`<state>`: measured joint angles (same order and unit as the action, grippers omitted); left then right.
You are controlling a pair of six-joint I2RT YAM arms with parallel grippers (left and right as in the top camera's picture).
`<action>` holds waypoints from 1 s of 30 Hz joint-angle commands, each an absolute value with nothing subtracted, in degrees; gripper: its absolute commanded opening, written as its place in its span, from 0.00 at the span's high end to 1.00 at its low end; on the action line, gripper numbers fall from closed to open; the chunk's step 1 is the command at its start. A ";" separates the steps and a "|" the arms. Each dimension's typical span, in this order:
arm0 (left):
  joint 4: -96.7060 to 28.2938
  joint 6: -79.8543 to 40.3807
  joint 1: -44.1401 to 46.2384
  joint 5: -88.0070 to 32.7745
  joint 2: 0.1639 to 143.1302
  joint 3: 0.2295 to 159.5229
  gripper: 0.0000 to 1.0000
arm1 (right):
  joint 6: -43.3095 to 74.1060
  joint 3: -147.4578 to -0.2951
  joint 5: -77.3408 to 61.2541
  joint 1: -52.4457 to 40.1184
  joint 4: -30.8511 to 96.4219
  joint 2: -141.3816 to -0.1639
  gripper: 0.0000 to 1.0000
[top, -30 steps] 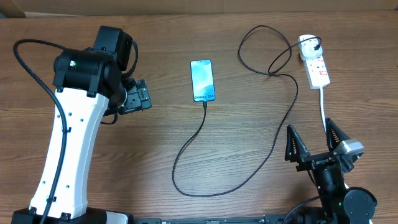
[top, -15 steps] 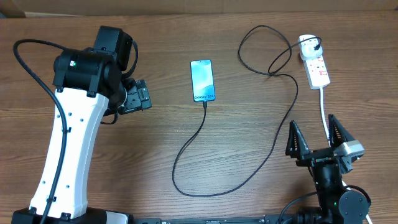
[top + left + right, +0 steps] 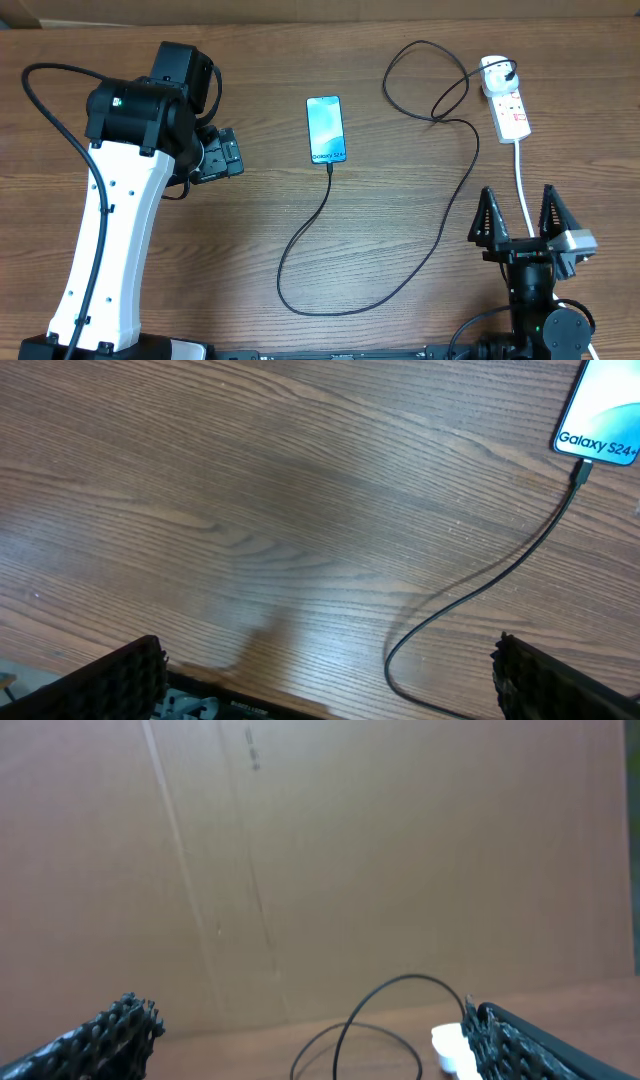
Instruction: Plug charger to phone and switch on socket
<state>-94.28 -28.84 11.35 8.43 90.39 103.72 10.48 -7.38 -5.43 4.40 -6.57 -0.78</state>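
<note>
The phone (image 3: 326, 129) lies flat at the table's middle back, its blue screen up; its "Galaxy S24" end shows in the left wrist view (image 3: 600, 422). The charger cable (image 3: 440, 240) has its tip in the phone's bottom edge, loops across the table, and its black plug sits in the socket (image 3: 506, 100) at the back right. The cable also shows in the left wrist view (image 3: 480, 580) and right wrist view (image 3: 390, 995). My left gripper (image 3: 222, 153) is open and empty, left of the phone. My right gripper (image 3: 520, 218) is open and empty near the front right, pointing up toward the socket (image 3: 447, 1045).
The socket's thick white cord (image 3: 521, 180) runs forward between my right gripper's fingers. A brown cardboard wall (image 3: 300, 850) stands behind the table. The left arm's white body (image 3: 110, 240) covers the table's left side.
My right gripper has moved slightly to the right and turned more upright. The left arm, phone, cable and socket have not moved.
</note>
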 commanded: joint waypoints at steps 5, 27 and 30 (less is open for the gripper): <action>-94.21 -30.06 11.27 8.97 90.74 103.55 0.00 | 10.90 -2.31 -3.88 4.12 -13.13 -0.16 0.00; -94.21 -30.04 11.27 8.99 90.74 103.55 0.00 | 12.19 -0.43 0.97 4.58 -8.12 -0.16 0.00; -94.21 -30.04 11.27 8.99 90.74 103.55 0.00 | 12.19 -0.43 2.20 4.58 -5.80 -0.16 0.00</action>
<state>-94.28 -28.84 11.35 8.43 90.39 103.72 11.97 -1.04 0.08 4.47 -6.70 -0.73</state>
